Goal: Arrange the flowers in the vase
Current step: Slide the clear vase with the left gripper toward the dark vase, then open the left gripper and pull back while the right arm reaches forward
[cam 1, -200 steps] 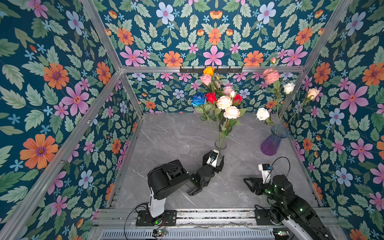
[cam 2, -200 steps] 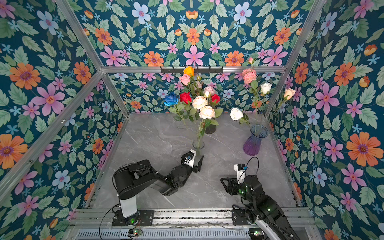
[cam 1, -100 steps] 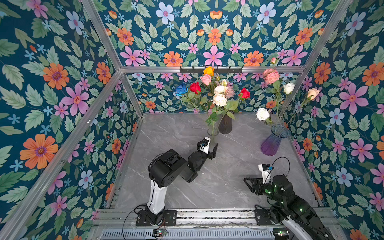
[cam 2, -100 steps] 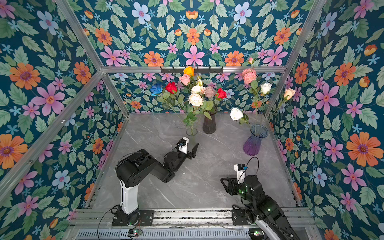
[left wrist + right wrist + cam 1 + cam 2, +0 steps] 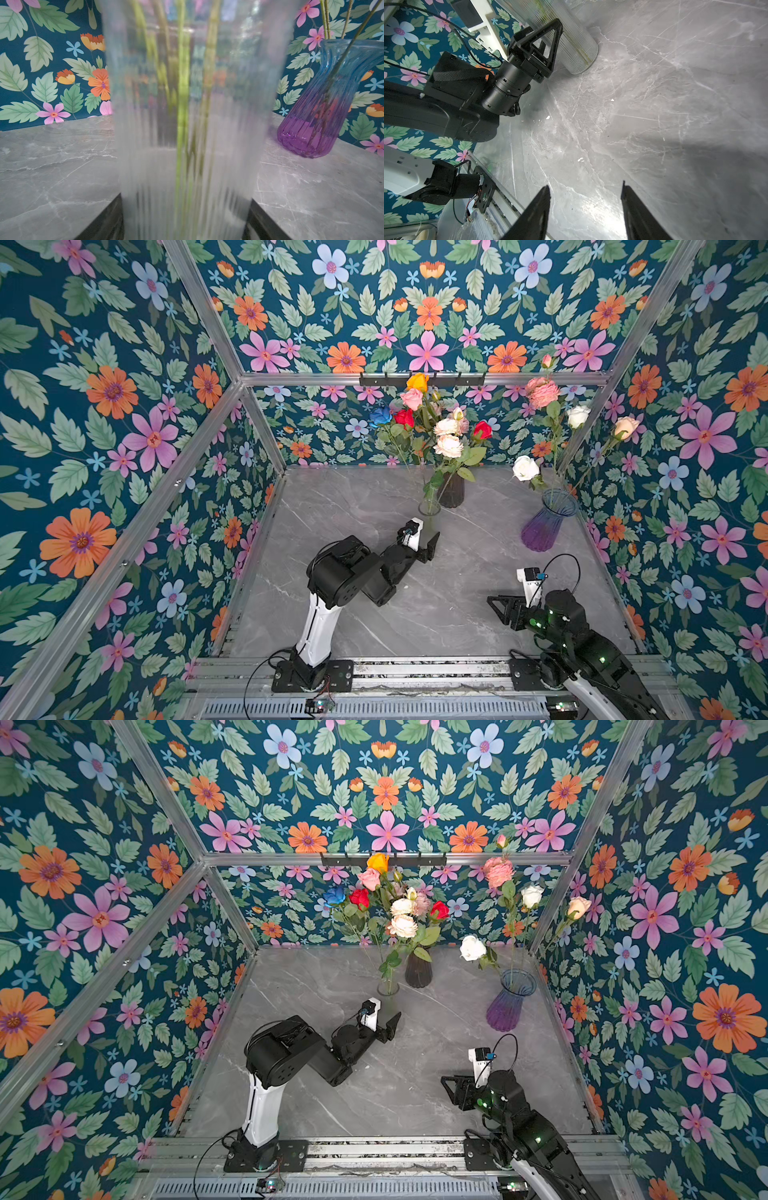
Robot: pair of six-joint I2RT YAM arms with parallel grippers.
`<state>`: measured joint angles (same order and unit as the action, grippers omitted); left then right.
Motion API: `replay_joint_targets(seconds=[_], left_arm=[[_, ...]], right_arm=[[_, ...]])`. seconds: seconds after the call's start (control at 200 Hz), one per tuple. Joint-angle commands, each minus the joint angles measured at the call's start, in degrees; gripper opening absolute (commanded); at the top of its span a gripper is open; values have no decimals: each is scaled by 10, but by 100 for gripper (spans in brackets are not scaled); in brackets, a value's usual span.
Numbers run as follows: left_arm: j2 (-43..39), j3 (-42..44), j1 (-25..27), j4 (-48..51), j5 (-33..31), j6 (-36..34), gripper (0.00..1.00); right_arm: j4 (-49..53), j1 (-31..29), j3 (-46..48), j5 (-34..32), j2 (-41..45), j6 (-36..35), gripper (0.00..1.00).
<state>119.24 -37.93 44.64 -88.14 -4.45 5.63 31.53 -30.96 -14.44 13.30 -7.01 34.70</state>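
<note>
Several flower stems (image 5: pixel 182 99), blurred through clear vase (image 5: pixel 239 124)

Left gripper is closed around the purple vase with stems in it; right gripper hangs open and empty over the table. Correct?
Wrong vase: the left gripper is closed around the clear ribbed vase with flower stems in it, as the left wrist view shows; the purple vase stands apart. The right gripper does hang open and empty over the table.
</note>
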Motion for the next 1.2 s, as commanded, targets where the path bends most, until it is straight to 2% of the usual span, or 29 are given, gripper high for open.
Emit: replay_joint_targets(seconds=[0.0, 0.08, 0.27, 0.43, 0.55, 0.925, 1.12, 1.19], left_arm=[[1, 1, 0, -78, 4, 2, 67], [0, 3, 0, -78, 6, -1, 68], [-6, 10, 1, -78, 2, -8, 86], [-10, 18, 1, -78, 2, -8, 92], [-17, 27, 6, -78, -9, -13, 100], [-98, 118, 24, -77, -24, -19, 100], [-228, 220, 37, -73, -53, -18, 100], [-297, 243, 16, -11, -28, -1, 100]], right_arm=[[-9, -1, 1, 1, 1, 2, 57], [-9, -1, 1, 1, 1, 2, 57], [-9, 0, 1, 1, 2, 2, 57], [-8, -1, 1, 1, 2, 3, 57], [-8, 0, 1, 1, 2, 3, 57], [-8, -1, 0, -3, 2, 3, 57], [-11, 0, -8, -45, -23, 8, 58], [-49, 0, -13, -31, -78, -10, 58]])
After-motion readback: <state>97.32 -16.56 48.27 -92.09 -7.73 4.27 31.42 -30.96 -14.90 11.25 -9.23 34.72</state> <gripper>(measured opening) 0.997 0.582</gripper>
